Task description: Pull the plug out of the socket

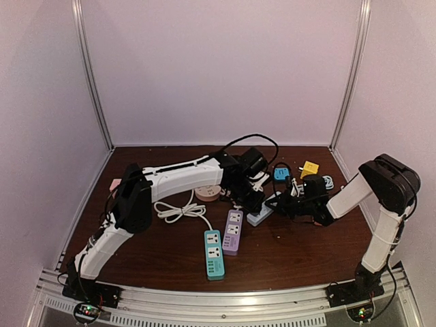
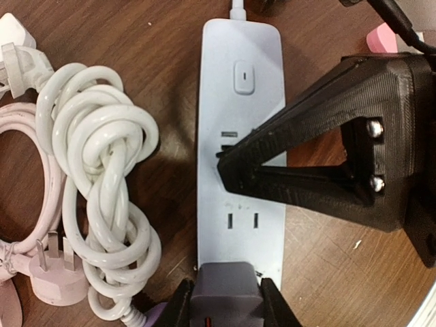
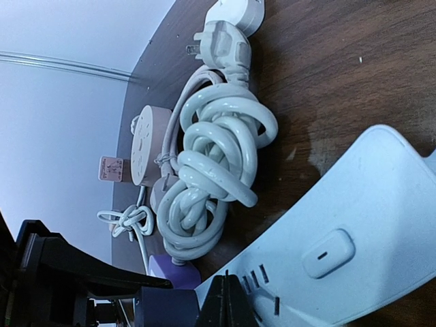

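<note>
A pale blue power strip (image 2: 242,88) lies on the brown table; it also shows in the top view (image 1: 261,217) and the right wrist view (image 3: 361,218). A grey-purple plug (image 2: 226,281) sits at the strip's near end. My left gripper (image 2: 227,306) is shut on this plug, one finger on each side. In the top view the left gripper (image 1: 257,202) is over the strip. My right gripper (image 3: 228,303) is shut, its tips pressed down on the strip next to the plug (image 3: 167,306). It shows as a black wedge (image 2: 228,163) in the left wrist view.
A coiled white cable (image 2: 102,197) and a pink cable with plug (image 2: 51,283) lie left of the strip. A purple strip (image 1: 233,231) and a teal strip (image 1: 214,253) lie nearer the front. A round pink socket (image 1: 208,193), a blue adapter (image 1: 281,174) and a yellow cube (image 1: 310,168) sit behind.
</note>
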